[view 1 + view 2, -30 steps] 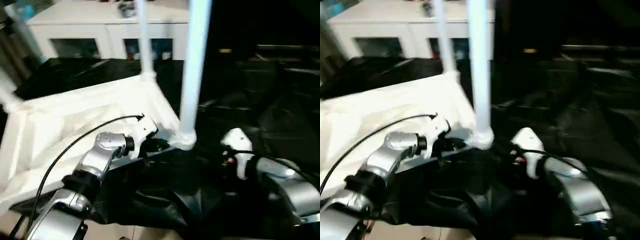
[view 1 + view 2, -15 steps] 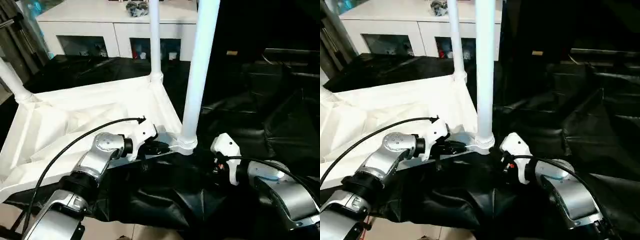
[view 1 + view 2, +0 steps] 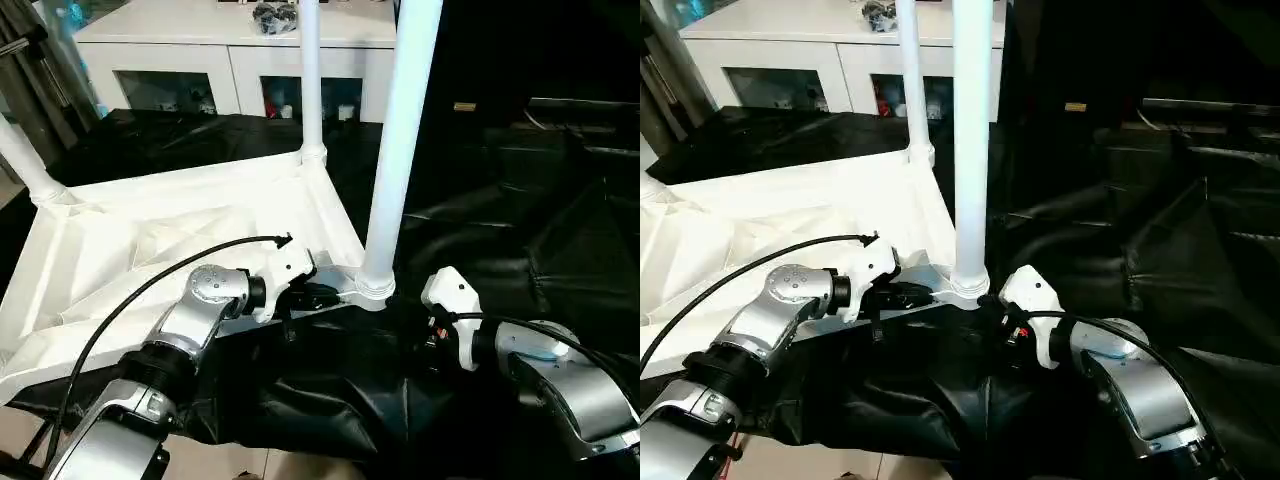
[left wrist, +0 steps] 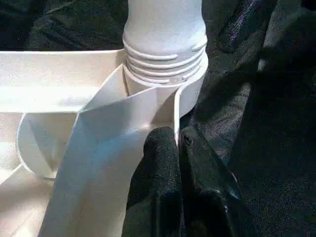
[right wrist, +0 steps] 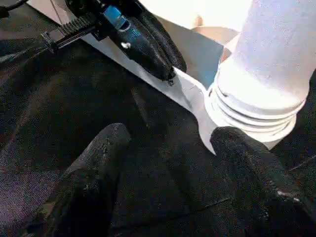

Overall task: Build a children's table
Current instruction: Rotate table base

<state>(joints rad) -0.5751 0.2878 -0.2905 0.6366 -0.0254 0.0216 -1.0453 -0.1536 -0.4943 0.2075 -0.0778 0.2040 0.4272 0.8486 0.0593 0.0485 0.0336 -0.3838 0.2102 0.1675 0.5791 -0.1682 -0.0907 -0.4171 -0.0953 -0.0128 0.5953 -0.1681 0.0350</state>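
Left pincer point(image 4: 177, 143) on tabletop point(image 3: 180, 220) edge

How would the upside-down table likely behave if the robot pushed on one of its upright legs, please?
Probably light: the table looks like thin ribbed plastic. The tall near leg would give leverage, so it may tilt or slide on the black cloth.
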